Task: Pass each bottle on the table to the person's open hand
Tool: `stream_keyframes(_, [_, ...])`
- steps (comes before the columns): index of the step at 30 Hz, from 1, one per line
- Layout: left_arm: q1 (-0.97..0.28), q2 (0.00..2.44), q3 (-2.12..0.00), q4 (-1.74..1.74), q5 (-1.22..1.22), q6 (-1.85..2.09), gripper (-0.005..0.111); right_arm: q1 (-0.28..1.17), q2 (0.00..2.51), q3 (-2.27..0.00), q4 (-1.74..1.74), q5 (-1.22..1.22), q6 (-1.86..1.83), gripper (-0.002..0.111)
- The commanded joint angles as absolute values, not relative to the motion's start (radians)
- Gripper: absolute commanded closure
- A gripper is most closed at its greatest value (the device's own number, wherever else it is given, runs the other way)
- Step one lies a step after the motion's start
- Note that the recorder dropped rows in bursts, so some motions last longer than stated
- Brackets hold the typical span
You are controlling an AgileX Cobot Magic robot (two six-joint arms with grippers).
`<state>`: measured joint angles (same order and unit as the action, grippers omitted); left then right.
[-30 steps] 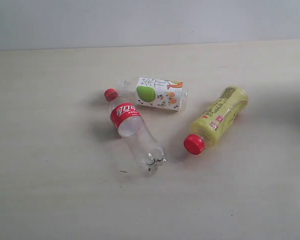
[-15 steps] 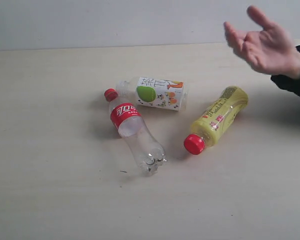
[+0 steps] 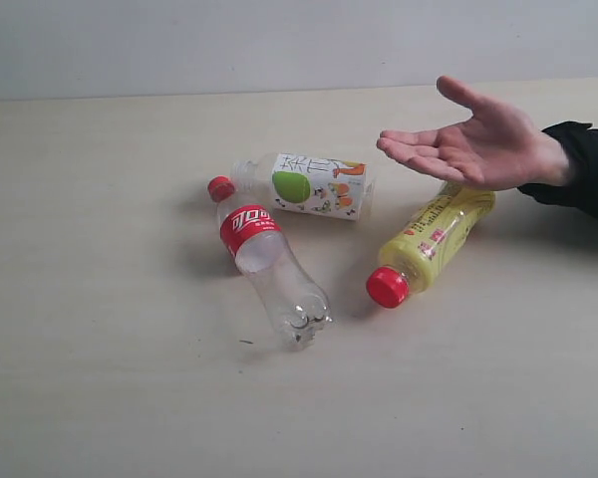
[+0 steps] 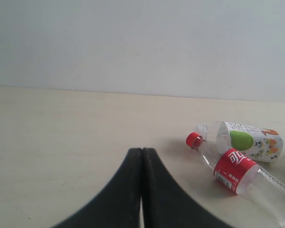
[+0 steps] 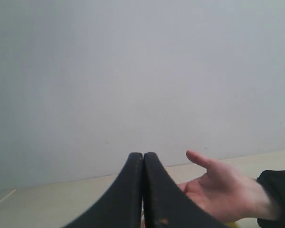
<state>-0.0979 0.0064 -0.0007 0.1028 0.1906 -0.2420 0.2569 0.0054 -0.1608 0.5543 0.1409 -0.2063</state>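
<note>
Lower now, the person's open hand (image 3: 473, 149) hovers palm-up over the yellow bottle (image 3: 434, 237), toward the worktop's (image 3: 100, 378) right edge; clear bottle (image 3: 269, 261) and apple bottle (image 3: 309, 185) lie mid-worktop. Your left end effector (image 4: 142, 151) and right end effector (image 5: 143, 156) are pressed together.

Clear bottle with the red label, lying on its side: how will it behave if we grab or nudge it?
The clear bottle looks empty, no liquid visible, so probably light, and its walls may dent under a squeeze. Lying on its side on the table, it would likely roll if pushed sideways. Smooth plastic could slip.
</note>
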Motion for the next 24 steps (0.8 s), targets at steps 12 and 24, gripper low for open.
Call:
stream_keyframes(12, [-0.104, 0.000, 0.000, 0.100, 0.189, -0.241, 0.107, 0.256, 0.000, -0.071, -0.255, -0.040, 0.645, 0.108])
stream_keyframes(24, [-0.104, 0.000, 0.000, 0.100, 0.189, -0.241, 0.107, 0.256, 0.046, -0.103, -0.493, -0.101, 0.835, 0.108])
